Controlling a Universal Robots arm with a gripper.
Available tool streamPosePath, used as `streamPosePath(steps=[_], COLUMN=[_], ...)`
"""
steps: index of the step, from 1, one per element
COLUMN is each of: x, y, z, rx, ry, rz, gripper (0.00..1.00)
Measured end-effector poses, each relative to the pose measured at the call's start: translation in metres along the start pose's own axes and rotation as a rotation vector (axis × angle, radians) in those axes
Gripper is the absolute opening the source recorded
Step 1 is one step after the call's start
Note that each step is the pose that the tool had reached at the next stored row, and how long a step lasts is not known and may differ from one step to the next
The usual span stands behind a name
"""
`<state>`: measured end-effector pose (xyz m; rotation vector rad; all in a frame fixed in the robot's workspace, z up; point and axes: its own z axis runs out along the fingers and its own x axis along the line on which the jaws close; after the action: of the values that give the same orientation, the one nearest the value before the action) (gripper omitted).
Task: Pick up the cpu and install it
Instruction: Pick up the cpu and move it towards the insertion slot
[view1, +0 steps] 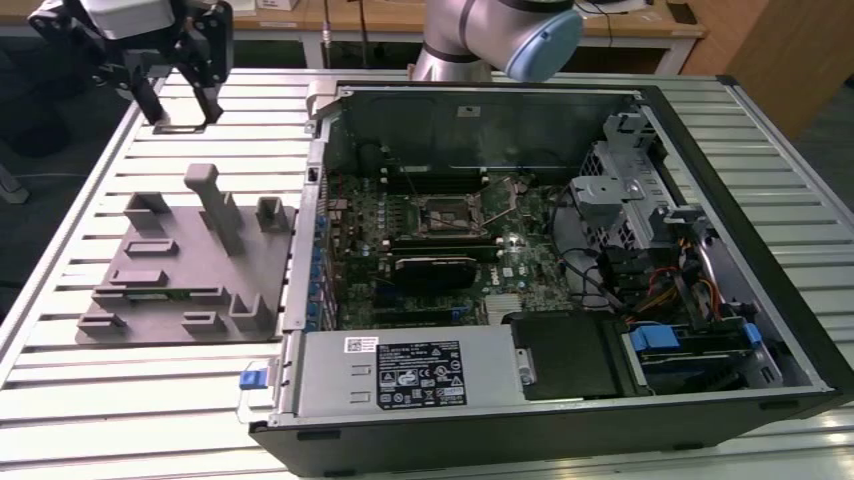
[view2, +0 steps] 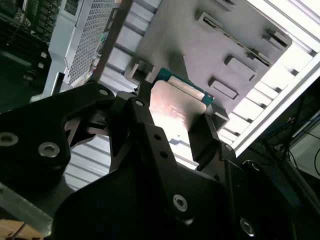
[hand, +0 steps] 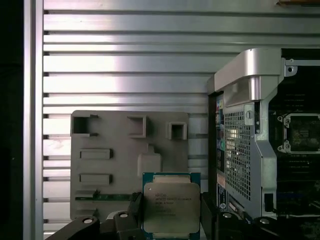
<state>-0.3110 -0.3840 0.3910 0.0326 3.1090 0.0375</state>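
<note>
The gripper (view1: 179, 112) pinches the cpu (hand: 171, 207) by two opposite edges, aloft over the table (view1: 134, 400) near the holder (view1: 174, 290). It is probably light, rigid and fragile underneath, so the edges suit gripping.

exterior view | slatted metal table (view1: 120, 400) | open computer case (view1: 481, 115) on its side | grey holder block (view1: 187, 270) just beside, at its 9 o'clock | power supply (view1: 400, 375) inside at 6 o'clock | drive cage (view1: 627, 190) at 3 o'clock

The holder block (view1: 160, 300) lies on the worktop (view1: 134, 400), at the exterior view's left of the computer case (view1: 467, 120) (so does the claw (view1: 183, 112), clasping the cpu (hand: 171, 210)).
</note>
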Motion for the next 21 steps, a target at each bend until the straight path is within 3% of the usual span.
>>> streamPosePath(steps=[21], x=[-0.0627], y=[0.0123], z=[0.0035], rx=[0.0003], ry=[0.0001], rz=[0.0], gripper=[0.55])
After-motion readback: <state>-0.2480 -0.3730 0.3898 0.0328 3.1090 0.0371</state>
